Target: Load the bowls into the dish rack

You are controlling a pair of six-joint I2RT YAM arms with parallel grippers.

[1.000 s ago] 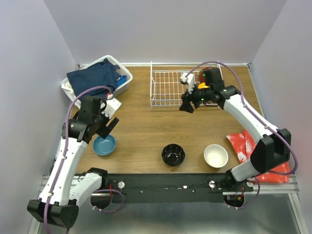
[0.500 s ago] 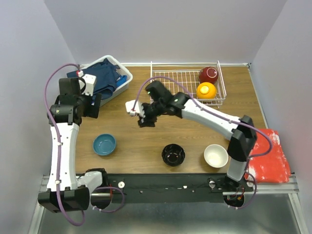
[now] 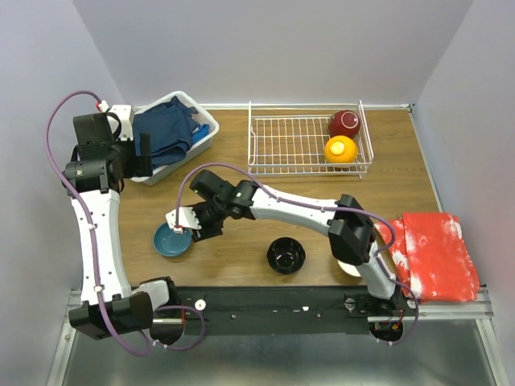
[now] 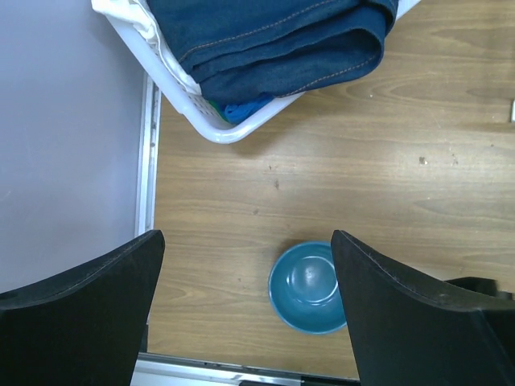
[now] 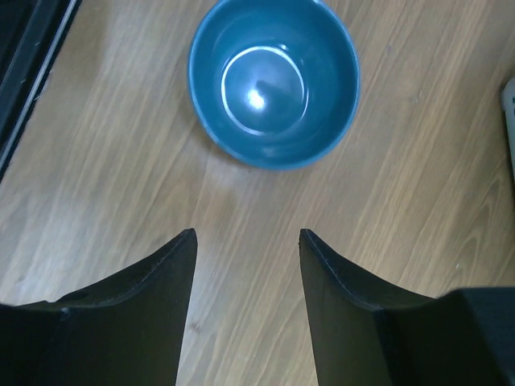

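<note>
Right gripper [image 5: 246, 241], jaws apart and empty just beside the blue bowl [image 5: 273, 80] (rim seemingly untouched), could be lowered off-centre, and the bowl shoved away.

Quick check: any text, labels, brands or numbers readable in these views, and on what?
None can be read.
The blue bowl, black bowl, orange bowl and maroon bowl are plain.
The red cloth shows only white blotches, no letters.
The denim in the white basket shows stitching, no label.
</note>
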